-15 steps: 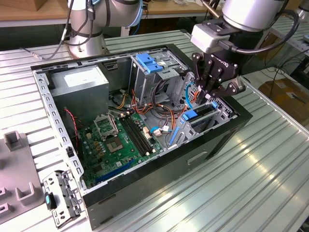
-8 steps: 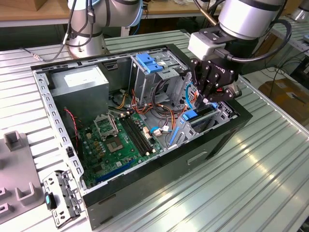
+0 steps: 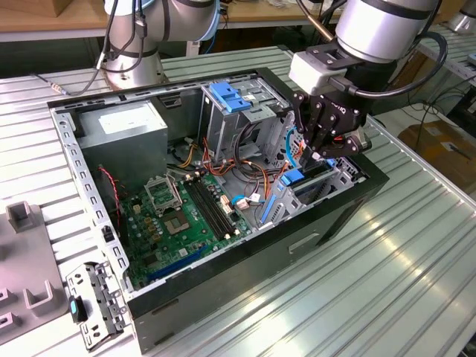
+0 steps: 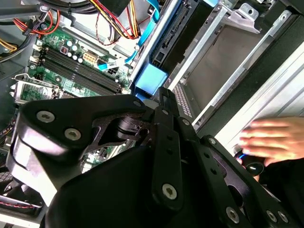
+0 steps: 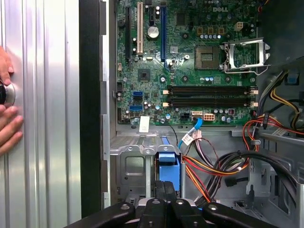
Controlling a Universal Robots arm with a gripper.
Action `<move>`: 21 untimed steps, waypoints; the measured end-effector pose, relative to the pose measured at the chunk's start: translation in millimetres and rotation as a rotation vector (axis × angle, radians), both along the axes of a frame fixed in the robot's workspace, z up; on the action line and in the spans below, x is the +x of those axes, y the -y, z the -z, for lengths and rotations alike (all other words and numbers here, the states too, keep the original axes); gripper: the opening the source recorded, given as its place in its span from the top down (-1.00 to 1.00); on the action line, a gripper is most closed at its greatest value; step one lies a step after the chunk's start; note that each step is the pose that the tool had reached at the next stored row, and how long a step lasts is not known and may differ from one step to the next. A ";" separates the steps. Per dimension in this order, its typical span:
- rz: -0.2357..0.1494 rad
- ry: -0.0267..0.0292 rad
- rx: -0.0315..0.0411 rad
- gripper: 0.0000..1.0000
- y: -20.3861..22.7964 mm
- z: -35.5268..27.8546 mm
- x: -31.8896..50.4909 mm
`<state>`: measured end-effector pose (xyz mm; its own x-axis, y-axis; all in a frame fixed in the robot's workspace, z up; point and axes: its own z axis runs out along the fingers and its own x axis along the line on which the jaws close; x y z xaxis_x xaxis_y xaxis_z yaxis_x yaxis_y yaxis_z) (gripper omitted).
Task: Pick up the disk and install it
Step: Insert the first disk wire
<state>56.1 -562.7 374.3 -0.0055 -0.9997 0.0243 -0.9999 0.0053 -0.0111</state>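
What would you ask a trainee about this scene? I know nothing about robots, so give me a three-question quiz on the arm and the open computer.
1. True or false: the gripper hangs over the grey power supply.
2. Which is nearest the gripper? A) the green motherboard. B) the disk with blue rails, at the exterior view's right end of the case. C) the loose bracket outside the case.
3. In the first wrist view, what rests on the ribbed table beside the case?

Key: 1 false; 2 B; 3 a person's hand.
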 end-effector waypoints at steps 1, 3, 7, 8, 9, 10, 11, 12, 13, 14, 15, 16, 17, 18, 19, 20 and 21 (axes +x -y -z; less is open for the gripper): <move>0.000 -0.0001 -0.0001 0.79 0.0 0.0 0.0; 0.000 0.0000 -0.0006 0.79 0.0 0.1 0.4; 0.000 0.0000 -0.0012 0.79 0.0 0.2 2.4; 0.000 0.0000 -0.0013 0.79 0.0 0.2 3.1; 0.000 0.0000 -0.0015 0.79 0.0 0.2 3.8; 0.000 0.0000 -0.0017 0.79 0.0 0.3 4.6; 0.000 0.0000 -0.0021 0.79 0.0 0.2 5.4; 0.000 0.0000 -0.0026 0.79 0.0 0.2 6.6; 0.000 0.0000 -0.0025 0.79 0.0 0.2 7.4; 0.000 0.0000 -0.0027 0.79 0.0 0.2 8.2; 0.000 0.0000 -0.0028 0.79 0.0 0.2 9.1; 0.000 -0.0001 -0.0031 0.79 0.0 0.2 10.4; 0.000 -0.0001 -0.0033 0.79 0.0 0.2 11.0; 0.000 0.0000 -0.0033 0.79 0.0 0.2 11.7; 0.000 0.0000 -0.0034 0.79 0.0 0.2 12.7; 0.000 0.0000 -0.0035 0.79 0.0 0.2 13.2; 0.000 0.0000 -0.0037 0.79 0.0 0.2 14.0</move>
<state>70.1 -562.7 374.0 -0.0055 -0.9996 0.0280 -0.9999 0.0052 -0.0111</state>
